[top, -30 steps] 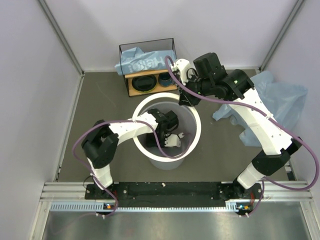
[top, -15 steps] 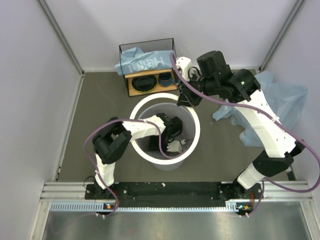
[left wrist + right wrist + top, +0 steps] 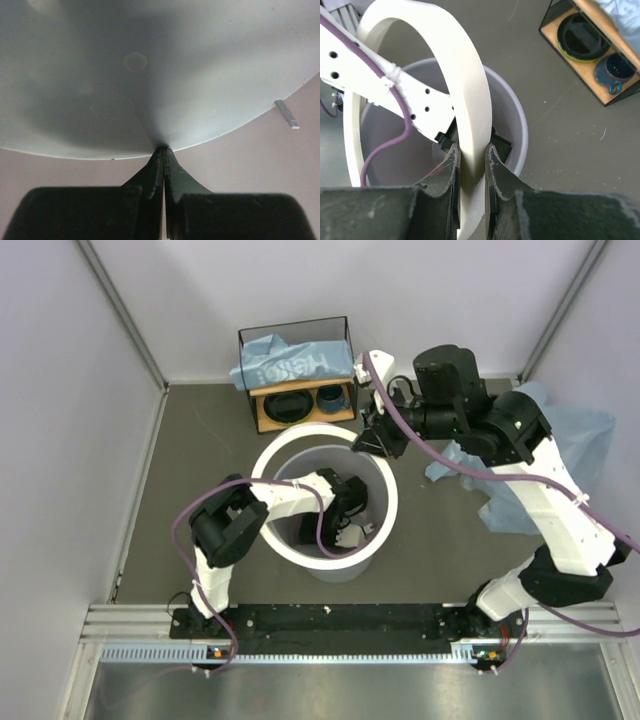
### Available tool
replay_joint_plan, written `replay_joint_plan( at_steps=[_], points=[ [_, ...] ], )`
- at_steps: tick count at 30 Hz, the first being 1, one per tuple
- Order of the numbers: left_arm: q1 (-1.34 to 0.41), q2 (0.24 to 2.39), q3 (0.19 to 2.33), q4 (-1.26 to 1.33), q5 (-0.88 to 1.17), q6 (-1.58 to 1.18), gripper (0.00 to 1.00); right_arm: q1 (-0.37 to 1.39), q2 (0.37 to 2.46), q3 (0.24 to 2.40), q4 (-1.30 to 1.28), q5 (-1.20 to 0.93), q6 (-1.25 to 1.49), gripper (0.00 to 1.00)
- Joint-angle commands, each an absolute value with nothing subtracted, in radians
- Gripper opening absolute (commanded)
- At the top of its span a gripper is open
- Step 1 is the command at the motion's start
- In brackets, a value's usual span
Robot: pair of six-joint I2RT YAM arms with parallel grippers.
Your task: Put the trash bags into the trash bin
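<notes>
Bags: one light-blue trash bag [image 3: 285,365] lies atop wire-framed shelf [image 3: 300,405] at back, another [image 3: 565,450] lies crumpled on tabletop [image 3: 200,460] at R. Trash bin [image 3: 340,568] stands centre, btwn arms. R fingers [image 3: 496,175] clamp its white ring [image 3: 465,75], which is tilted up off bin. L fingers [image 3: 150,175] closed tip to tip, down inside bin.

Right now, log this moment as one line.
left tool: shut, inside trash bin | right tool: shut on white ring rim, tilted above bin | trash bags: one on shelf, one on table, none in bin
</notes>
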State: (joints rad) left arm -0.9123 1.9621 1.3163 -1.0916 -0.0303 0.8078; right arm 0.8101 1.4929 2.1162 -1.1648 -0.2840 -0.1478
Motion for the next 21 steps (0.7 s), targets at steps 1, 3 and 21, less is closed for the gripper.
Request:
replay_joint_plan(
  at_steps=[1,3,21],
  points=[
    [-0.890,2.060,1.290,-1.115,-0.061,0.799,0.00,0.906,1.347,2.175,-1.068,-0.492,-0.101,0.00],
    [-0.885,2.068,1.293,-1.115,-0.064,0.802,0.00,0.923,1.329,2.146,-1.066,-0.500,-0.112,0.00],
    [-0.877,2.005,1.397,-1.206,-0.069,0.761,0.08,1.075,1.235,1.971,-1.014,-0.341,-0.195,0.00]
  ],
)
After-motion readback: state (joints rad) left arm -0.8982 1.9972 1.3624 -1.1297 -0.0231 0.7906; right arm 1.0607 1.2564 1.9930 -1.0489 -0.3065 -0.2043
